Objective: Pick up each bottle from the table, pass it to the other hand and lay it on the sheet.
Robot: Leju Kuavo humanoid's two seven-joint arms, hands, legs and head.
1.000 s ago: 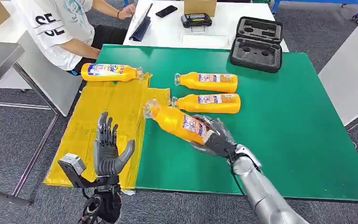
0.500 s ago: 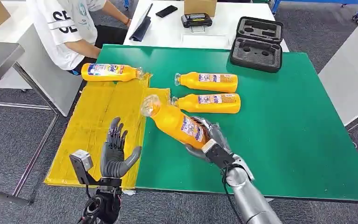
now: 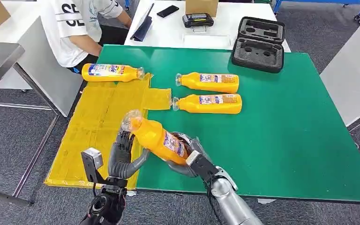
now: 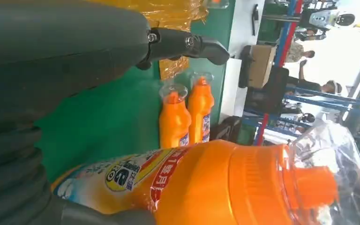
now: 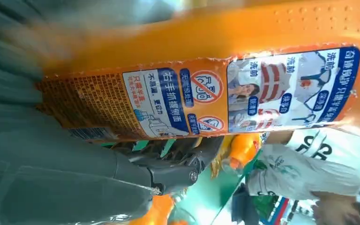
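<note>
At the near edge of the green table (image 3: 286, 140), over the seam w/ the yellow sheet (image 3: 98, 122), the right hand (image 3: 187, 159) grips the orange bottle (image 3: 157, 139) around its lower body, neck tilted up and away toward the sheet. The left hand (image 3: 122, 159) stands upright just beside the bottle's upper half, fingers spread and not closed; the thumb looks to touch the bottle's underside, but I can't tell for sure from the head view. So it's mid-handover.

To do it well: the left hand should wrap the shoulder/upper body, clear of the right's fingers, and close fully before the right lets go. The crinkly plastic over the cap is prob. slippery, so grab the body, not the neck.

Two more bottles (image 3: 208, 93) lie on the table; a fourth bottle (image 3: 110, 72) lies at the sheet's far end.
</note>
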